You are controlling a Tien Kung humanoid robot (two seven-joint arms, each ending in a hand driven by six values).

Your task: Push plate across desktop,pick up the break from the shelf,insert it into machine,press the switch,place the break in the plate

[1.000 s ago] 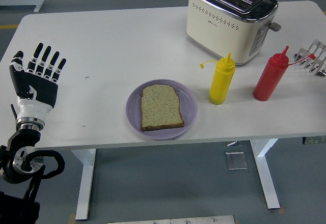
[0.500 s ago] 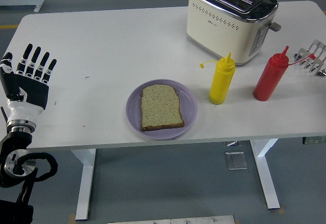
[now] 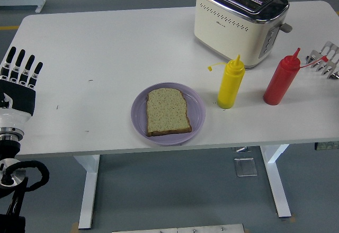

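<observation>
A slice of bread [image 3: 167,111] lies flat on a purple plate [image 3: 197,117] near the table's front edge, in the middle. A cream toaster [image 3: 239,21] stands at the back right, its two slots empty and its lever [image 3: 286,28] on the right end. A metal rack [image 3: 326,59] shows at the right edge with no bread in it. My left hand [image 3: 19,79] is at the far left edge of the table, fingers straight and spread, holding nothing, far from the plate. My right hand is out of view.
A yellow squeeze bottle [image 3: 230,83] and a red squeeze bottle [image 3: 282,79] stand between the plate and the toaster, right of the plate. The white table [image 3: 106,47] ends just in front of the plate.
My left hand has drawn back to the left, toward the picture's edge, still open. The bread, plate, bottles and toaster have not moved.
</observation>
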